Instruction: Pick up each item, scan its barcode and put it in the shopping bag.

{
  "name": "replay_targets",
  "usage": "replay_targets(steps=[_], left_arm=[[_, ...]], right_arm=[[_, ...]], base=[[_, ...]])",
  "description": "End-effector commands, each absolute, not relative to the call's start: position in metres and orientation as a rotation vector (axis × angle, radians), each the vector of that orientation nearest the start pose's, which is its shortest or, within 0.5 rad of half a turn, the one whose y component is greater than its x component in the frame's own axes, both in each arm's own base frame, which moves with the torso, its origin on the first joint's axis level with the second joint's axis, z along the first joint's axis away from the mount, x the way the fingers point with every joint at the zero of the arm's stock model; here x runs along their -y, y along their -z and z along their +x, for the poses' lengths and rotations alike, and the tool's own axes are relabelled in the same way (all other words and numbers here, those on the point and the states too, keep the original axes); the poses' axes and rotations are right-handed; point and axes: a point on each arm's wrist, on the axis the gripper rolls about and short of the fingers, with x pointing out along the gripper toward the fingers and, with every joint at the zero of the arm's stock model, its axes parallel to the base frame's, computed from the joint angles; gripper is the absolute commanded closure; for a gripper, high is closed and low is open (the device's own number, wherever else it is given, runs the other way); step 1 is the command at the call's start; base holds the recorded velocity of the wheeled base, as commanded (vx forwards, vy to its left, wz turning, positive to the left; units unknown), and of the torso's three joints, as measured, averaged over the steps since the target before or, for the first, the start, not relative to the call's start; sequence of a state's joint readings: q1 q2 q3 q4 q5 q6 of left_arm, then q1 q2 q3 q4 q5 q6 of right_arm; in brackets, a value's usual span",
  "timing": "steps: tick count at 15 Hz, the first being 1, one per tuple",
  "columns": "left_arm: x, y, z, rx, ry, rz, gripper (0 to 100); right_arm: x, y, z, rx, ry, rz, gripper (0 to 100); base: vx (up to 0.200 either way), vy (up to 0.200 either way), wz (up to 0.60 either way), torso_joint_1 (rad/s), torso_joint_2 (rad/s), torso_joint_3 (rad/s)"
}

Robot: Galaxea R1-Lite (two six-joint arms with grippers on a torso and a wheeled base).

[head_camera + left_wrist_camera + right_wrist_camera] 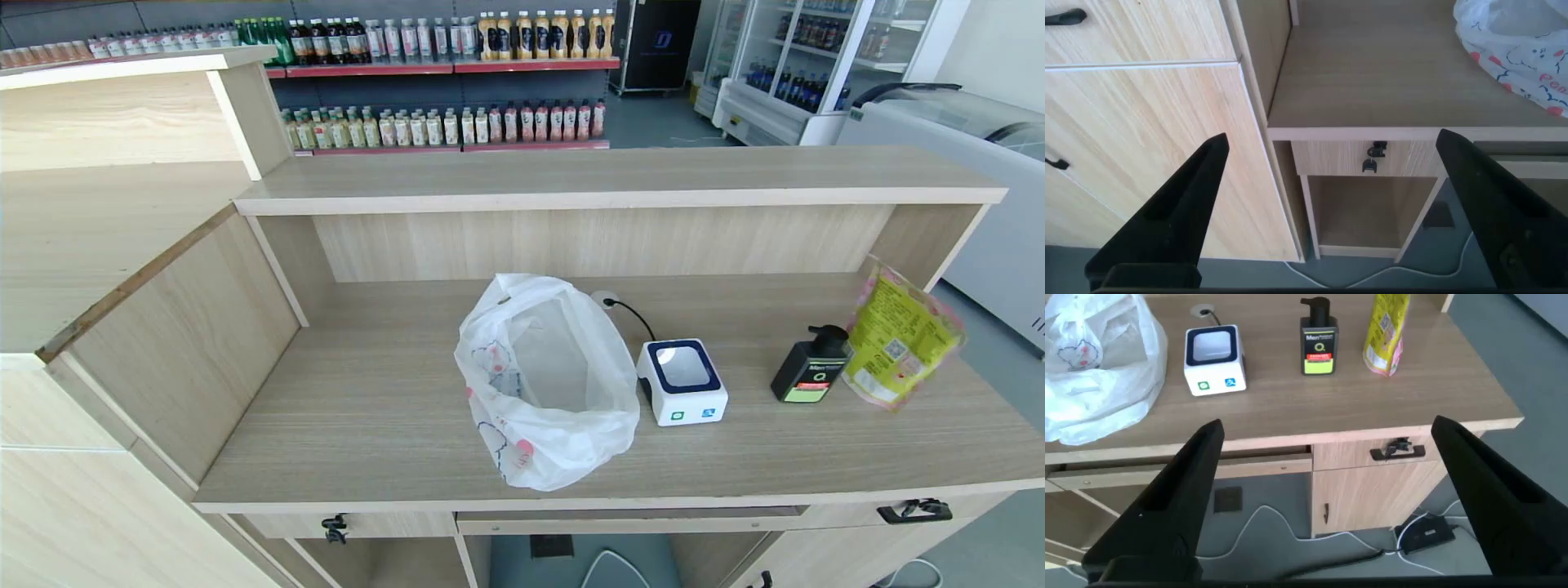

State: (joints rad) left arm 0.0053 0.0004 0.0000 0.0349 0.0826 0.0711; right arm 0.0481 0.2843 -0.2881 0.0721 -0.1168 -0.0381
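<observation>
1. Fingers (1176,212) of the left gripper (1331,220) and the right gripper (1323,514) are spread wide and empty.
2. The shopping bag (547,380) sits open just left of the scanner (682,381).
3. The pump bottle (811,365) stands to the scanner's right, with the pouch (898,343) farther right.

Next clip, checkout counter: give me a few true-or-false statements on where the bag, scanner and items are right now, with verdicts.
1. The white plastic shopping bag stands open on the wooden counter. True.
2. The black pump bottle lies inside the bag. False: it stands on the counter, right of the white box-shaped scanner.
3. The scanner sits between bag and bottle. True.
4. The right gripper holds the yellow-green snack pouch. False: its jaws are open and empty; the pouch is on the counter beside the bottle.
</observation>
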Motion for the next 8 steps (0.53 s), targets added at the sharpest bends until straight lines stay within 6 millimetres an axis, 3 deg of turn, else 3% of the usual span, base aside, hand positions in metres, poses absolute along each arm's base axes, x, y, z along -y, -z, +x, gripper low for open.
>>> replay_targets(steps=[1,3,5,8], left_arm=[[-0.002,-0.072,-0.023,-0.038,-0.088,0.072,0],[-0.002,-0.072,-0.023,-0.038,-0.086,0.072,0],[-0.002,-0.072,-0.023,-0.038,-0.088,0.072,0],[-0.002,-0.072,-0.023,-0.038,-0.088,0.073,0]], right_arm=[[-0.001,-0.199,0.053,-0.147,0.036,-0.043,0],[-0.001,-0.21,0.092,-0.136,0.072,-0.036,0],[0.012,-0.211,0.155,-0.126,0.101,-0.051,0],[0.03,-0.194,0.202,-0.172,0.083,-0.106,0]], base=[[0.0,0.0,0.0,0.0,0.0,0.0],[0.0,0.0,0.0,0.0,0.0,0.0],[0.0,0.0,0.0,0.0,0.0,0.0],[0.0,0.0,0.0,0.0,0.0,0.0]])
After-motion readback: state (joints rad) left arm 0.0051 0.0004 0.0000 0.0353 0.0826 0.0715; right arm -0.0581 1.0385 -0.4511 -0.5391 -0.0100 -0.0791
